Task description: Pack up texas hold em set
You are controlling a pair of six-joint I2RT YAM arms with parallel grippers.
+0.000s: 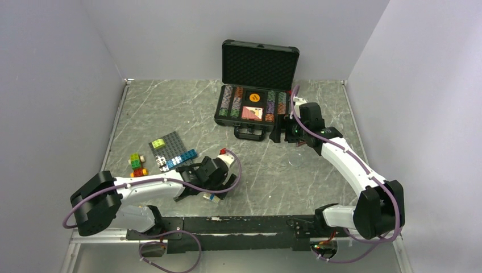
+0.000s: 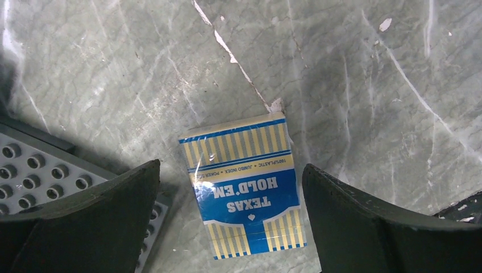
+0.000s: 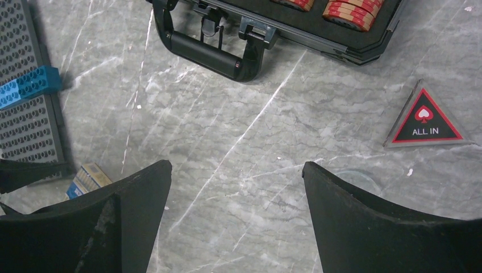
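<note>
Two white robot arms work over a grey marble-patterned table (image 1: 170, 108) with walls on three sides. The left arm stretches low from its base at the near left toward the middle of the near edge, wrist bent so the left gripper (image 2: 230, 170) points down at the table. Its two dark fingers (image 2: 108, 210) are spread wide apart, one on each side of a card deck (image 2: 244, 193), with bare table showing between the deck and each finger. The deck lies flat, wrapped in clear film, blue with gold stripes and the words "TEXAS HOLD 'EM". It sits near the front edge, left of centre, just right of and nearer than a grey studded building plate (image 1: 170, 149) carrying coloured bricks (image 1: 136, 164). The right arm reaches from the near right base toward the far side, elbow bent, and the right gripper (image 3: 236, 168) hangs over bare table just in front of the case handle (image 3: 207, 54). Its fingers (image 3: 364, 222) are also spread wide with nothing between them. The black case (image 1: 258, 65) stands open at the far centre, its foam-lined lid upright. Striped chip rows (image 1: 233, 101) fill both sides of it, with an orange disc (image 1: 255, 97) and a red deck (image 1: 252, 112) in the middle. A red-edged triangle (image 3: 423, 119) marked "ALL IN" lies on the table near the case's near right corner.
</note>
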